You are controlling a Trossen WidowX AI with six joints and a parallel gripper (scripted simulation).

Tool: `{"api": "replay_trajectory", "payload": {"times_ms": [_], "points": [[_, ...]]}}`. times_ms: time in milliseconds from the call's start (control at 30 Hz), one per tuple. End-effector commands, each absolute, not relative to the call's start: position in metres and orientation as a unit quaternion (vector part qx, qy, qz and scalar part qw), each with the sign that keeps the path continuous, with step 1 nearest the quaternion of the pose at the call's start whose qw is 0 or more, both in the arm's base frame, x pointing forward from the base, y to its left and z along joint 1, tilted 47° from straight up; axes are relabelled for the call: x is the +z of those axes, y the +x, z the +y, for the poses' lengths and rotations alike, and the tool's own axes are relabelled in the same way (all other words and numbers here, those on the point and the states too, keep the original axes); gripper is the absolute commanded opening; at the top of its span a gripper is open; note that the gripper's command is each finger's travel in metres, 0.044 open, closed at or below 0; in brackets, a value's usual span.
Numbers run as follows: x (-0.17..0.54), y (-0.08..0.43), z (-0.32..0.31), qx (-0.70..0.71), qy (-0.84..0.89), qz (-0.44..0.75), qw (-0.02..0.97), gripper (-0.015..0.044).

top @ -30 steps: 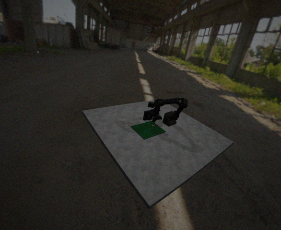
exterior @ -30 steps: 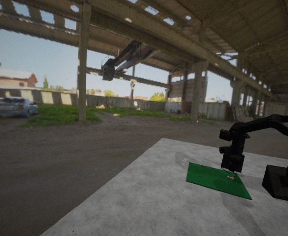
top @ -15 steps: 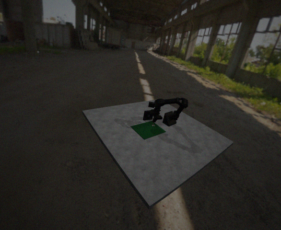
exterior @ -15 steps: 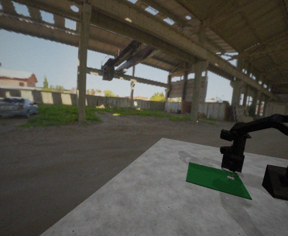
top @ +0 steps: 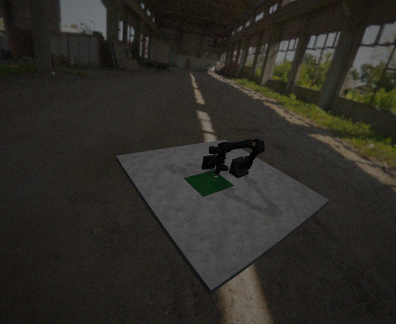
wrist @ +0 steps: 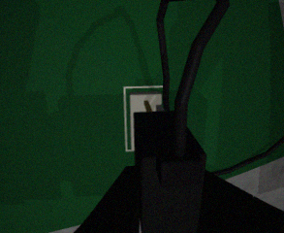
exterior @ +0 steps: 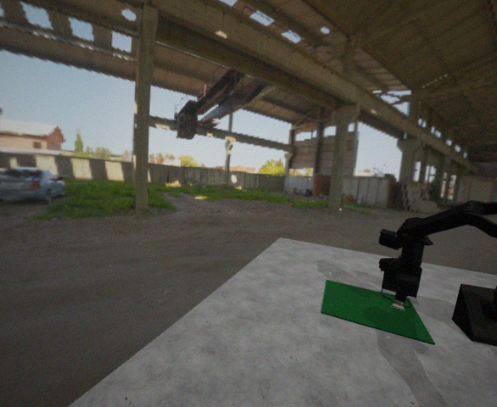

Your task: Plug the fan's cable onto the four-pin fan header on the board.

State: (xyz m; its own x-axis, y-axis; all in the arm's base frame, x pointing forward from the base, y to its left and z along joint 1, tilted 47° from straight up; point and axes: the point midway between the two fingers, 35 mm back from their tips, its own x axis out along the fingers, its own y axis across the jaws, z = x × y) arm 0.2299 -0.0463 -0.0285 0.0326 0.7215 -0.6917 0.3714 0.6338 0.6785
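Over the header (top: pixel 215 176) (exterior: pixel 398 306) (wrist: pixel 139 104), fingers (top: pixel 216 171) (exterior: pixel 400 293) hold plug (wrist: pixel 153 133) pointing down.

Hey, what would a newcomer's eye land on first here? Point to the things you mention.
Probably the green board (top: pixel 205 186) (exterior: pixel 354 302) (wrist: pixel 98 184), bright against the grey slab (top: pixel 209 237) (exterior: pixel 248 342). Then the black arm (top: pixel 240 143) (exterior: pixel 455 216) arching over it, its gripper (top: pixel 215 175) (exterior: pixel 399 301) down by the pale header (exterior: pixel 398 306) (wrist: pixel 138 103).

Wrist view: header (wrist: pixel 138 104), partly hidden behind the dark plug (wrist: pixel 156 131); seating depth indiscernible. Cable (wrist: pixel 184 87), cut off by the upper edge. Exterior view: arm (exterior: pixel 441 217), cropped at right.
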Motion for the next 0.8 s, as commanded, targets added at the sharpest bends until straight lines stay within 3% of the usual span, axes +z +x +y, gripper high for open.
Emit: {"api": "replay_trajectory", "payload": {"times_ms": [0, 767], "points": [[-0.0291, 0.2298, -0.0448, 0.147, 0.405, 0.679, 0.594, 0.0], [-0.0297, 0.233, -0.0434, 0.146, 0.406, 0.679, 0.593, 0.0]]}}
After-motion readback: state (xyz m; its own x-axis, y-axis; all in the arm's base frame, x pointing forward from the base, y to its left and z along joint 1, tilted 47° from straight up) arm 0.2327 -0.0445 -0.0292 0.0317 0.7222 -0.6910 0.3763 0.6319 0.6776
